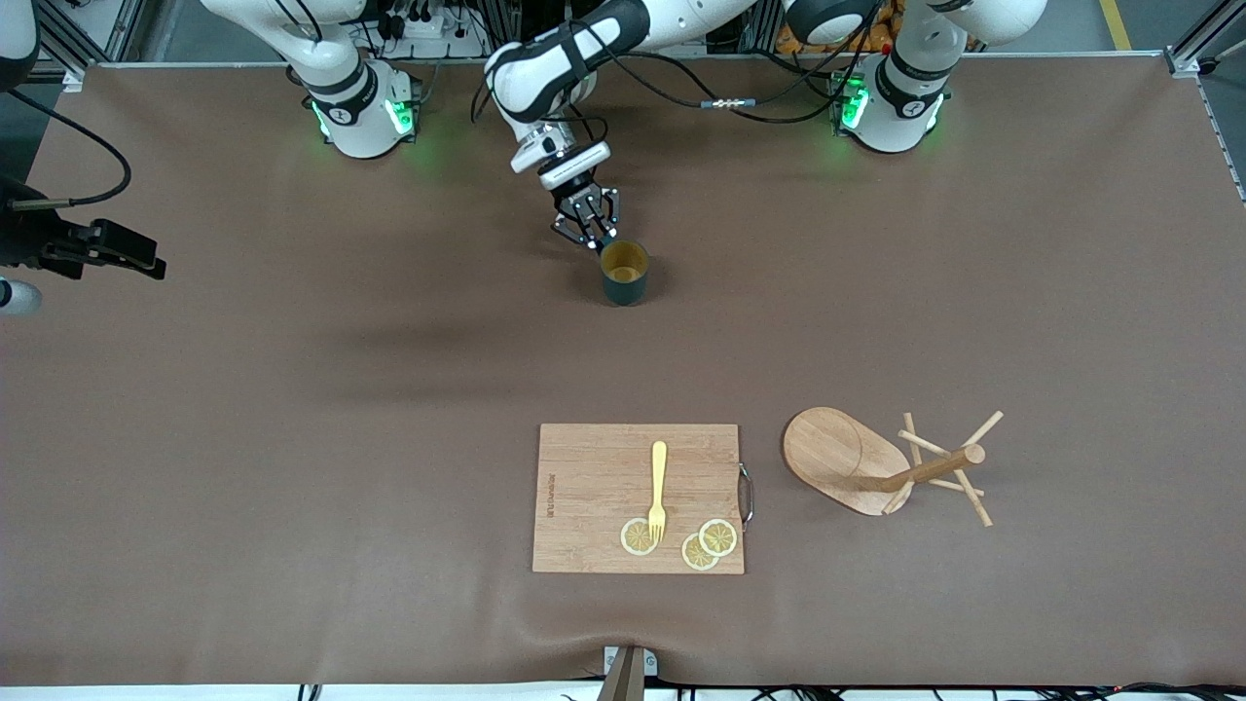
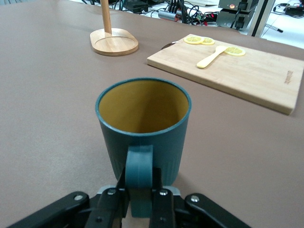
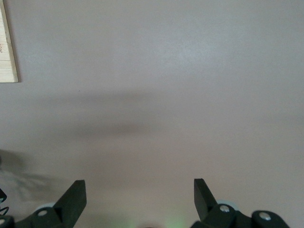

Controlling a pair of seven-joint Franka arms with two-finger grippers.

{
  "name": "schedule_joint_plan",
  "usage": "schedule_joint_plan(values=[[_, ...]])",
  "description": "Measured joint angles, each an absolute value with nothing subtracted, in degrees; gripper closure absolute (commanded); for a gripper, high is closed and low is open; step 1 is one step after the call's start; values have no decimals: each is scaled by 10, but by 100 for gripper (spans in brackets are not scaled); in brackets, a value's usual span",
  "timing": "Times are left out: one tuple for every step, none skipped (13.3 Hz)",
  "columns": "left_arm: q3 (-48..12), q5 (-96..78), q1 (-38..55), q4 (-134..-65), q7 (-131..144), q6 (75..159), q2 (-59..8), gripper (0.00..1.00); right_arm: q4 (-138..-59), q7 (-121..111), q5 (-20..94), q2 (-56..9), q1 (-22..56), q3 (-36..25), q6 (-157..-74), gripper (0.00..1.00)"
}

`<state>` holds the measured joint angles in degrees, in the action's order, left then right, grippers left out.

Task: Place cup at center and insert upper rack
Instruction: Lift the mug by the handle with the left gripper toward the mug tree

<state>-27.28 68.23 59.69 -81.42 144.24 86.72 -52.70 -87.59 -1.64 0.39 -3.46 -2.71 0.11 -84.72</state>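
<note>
The dark teal cup (image 1: 624, 280) is held upright just above the brown table, between the two arm bases and a little nearer the front camera. My left gripper (image 1: 592, 234) is low beside it, shut on the cup's loop handle (image 2: 139, 173), which sits clamped between the black fingers (image 2: 162, 204). The tan-yellow inside is empty. The upper rack (image 1: 845, 456), a light wooden mug tree, stands toward the left arm's end, nearer the front camera than the cup; its oval base (image 2: 114, 42) lies flat. My right gripper (image 3: 137, 187) hangs open over bare table at the right arm's end.
A wooden cutting board (image 1: 594, 487) lies beside the mug tree, nearer the front camera than the cup. On it are a yellow fork (image 1: 658, 487) and three lemon slices (image 1: 718, 536). The board's metal handle (image 1: 747, 495) faces the tree.
</note>
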Motion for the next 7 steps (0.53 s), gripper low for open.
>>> schedule_joint_plan(values=[[-273, 671, 597, -808, 1440, 867, -518, 100, -876, -16, 4, -35, -27, 1, -847, 0], [-273, 659, 596, -802, 1438, 866, -507, 100, -876, -16, 5, -35, -27, 1, -847, 0], [-273, 647, 595, -797, 1430, 865, -495, 100, -876, -16, 10, -35, -27, 1, -847, 0], [-273, 636, 593, -794, 1421, 864, -484, 100, -876, -16, 15, -35, -27, 1, -847, 0], [-273, 623, 590, -792, 1410, 864, -472, 100, -876, -16, 21, -35, -27, 1, -847, 0], [-273, 609, 587, -791, 1402, 864, -458, 100, -876, -16, 23, -35, -27, 1, -847, 0], [-273, 593, 581, -789, 1397, 863, -443, 100, -876, -16, 23, -35, -27, 1, -847, 0]])
